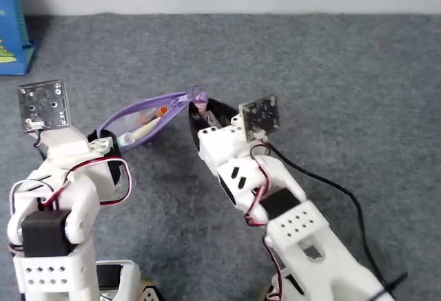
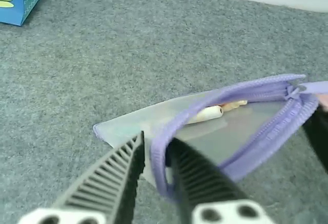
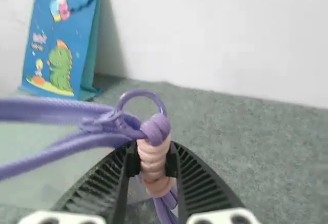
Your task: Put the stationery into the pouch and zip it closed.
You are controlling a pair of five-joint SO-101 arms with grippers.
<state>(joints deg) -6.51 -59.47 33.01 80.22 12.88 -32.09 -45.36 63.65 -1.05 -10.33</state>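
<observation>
Pinching pouch (image 2: 230, 126), left hand (image 2: 155, 143); charm (image 3: 152, 165), right hand (image 3: 150, 153).

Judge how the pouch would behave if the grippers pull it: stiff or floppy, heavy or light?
Probably floppy: the pouch bows loosely along its zipper edge between the left gripper and the right gripper, which pinches the zipper pull. Likely light, given its thin see-through walls. The pen inside may slide if the pouch tilts.
</observation>
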